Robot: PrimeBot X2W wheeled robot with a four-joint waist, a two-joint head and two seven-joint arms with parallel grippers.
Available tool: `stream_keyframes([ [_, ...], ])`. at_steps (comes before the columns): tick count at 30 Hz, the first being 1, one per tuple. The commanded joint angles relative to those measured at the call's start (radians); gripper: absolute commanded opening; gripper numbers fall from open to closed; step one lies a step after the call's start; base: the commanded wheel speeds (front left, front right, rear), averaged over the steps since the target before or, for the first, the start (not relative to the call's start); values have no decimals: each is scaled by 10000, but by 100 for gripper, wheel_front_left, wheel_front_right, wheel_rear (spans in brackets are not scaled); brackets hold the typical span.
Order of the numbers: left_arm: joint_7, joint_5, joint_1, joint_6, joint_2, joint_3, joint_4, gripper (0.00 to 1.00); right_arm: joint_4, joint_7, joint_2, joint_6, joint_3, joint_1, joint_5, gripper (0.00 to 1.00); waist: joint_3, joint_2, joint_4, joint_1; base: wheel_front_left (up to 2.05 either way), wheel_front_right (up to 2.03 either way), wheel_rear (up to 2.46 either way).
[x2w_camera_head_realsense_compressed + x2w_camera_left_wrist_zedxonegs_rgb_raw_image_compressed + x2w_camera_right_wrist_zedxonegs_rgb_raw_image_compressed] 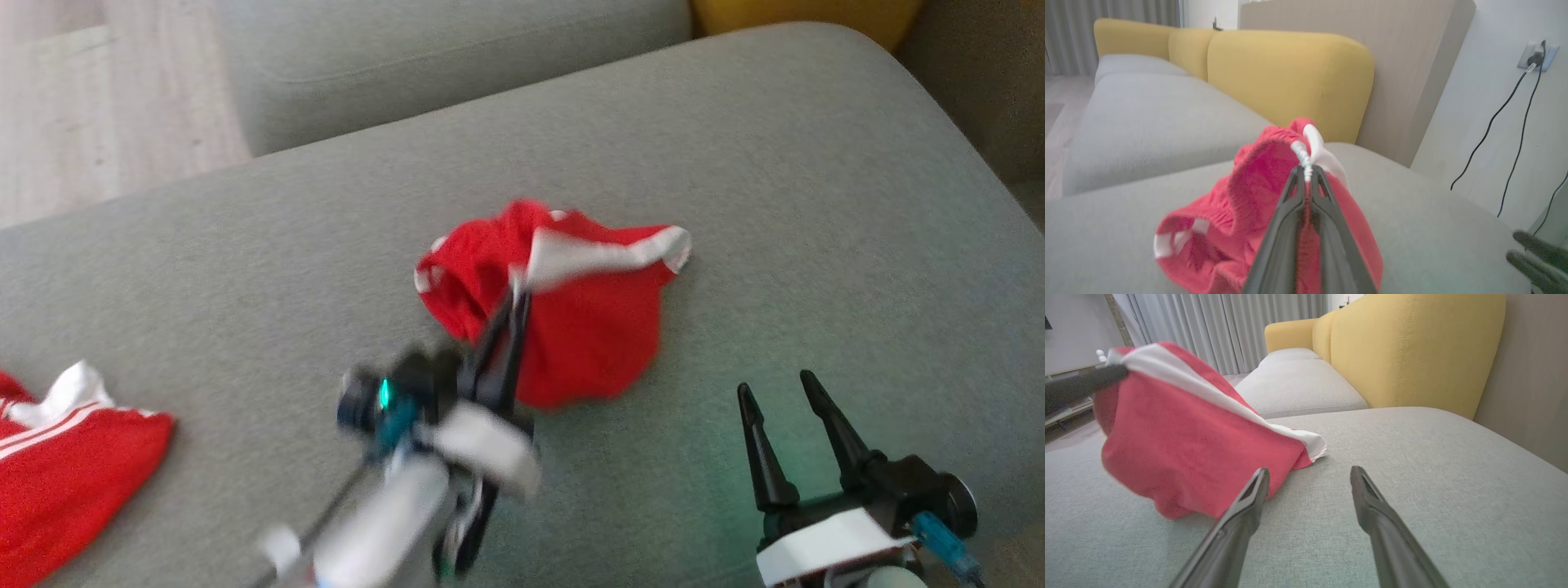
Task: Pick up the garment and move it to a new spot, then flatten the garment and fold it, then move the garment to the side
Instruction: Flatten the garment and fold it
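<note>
- Grey sofa seat (245,269) as the working surface, yellow backrest (1290,77) behind it, pale wooden floor (82,106) off to the robot's left.
- Mid-cushion, a red garment (588,335) with white trim, one edge raised and the rest resting on the fabric.
- Clenched on that white-trimmed edge, the left tool (518,290), fingers pressed together in the left wrist view.
- Near the garment's right side but apart from it, the right tool (774,385), released, jaws wide.
- From the head: a second red garment (73,474) with white stripes at the cushion's left edge.
- From the left wrist: wall socket (1535,55) and dark cables (1490,118).
- From the right wrist: grey curtains (1229,326).
</note>
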Motion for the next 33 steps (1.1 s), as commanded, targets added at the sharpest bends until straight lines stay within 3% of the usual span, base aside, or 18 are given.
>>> stream_keyframes([
  [1,47,-32,163,26,297,170,-211,0,-278,-63,-51,-7,216,-31,-35,100,-99,0,290,2,0,0,0],
  [5,172,34,662,-133,423,-229,65,0,-200,-63,-51,-7,328,-28,-55,100,-104,0,530,2,0,0,0],
  [6,179,-9,783,-201,393,-308,160,23,-180,-63,-51,-7,376,-44,-72,100,-123,0,589,2,0,0,0],
  [7,178,-24,869,-227,359,-376,244,74,-167,-63,-51,-7,396,-55,-82,100,-145,0,645,2,0,0,0],
  [8,170,-19,929,-204,326,-420,304,100,-161,-63,-51,-7,404,-60,-93,100,-165,0,702,2,0,0,0],
  [18,-7,516,1270,516,635,-449,199,100,-67,-63,-51,-7,581,-5,-102,100,-242,0,930,2,0,0,0],
  [28,71,351,878,305,426,-305,690,100,-42,-63,-51,-7,645,-129,-114,100,-195,0,763,2,0,0,0],
  [31,41,346,732,277,343,-289,977,94,-41,-63,-51,-7,656,-152,-114,100,-167,0,670,2,0,0,0],
  [32,26,347,699,281,318,-271,1050,85,-41,-63,-51,-7,650,-159,-116,100,-161,0,645,2,0,0,0],
  [33,11,347,667,281,292,-249,1106,64,-42,-63,-51,-7,644,-165,-116,100,-148,0,627,2,0,0,0],
])
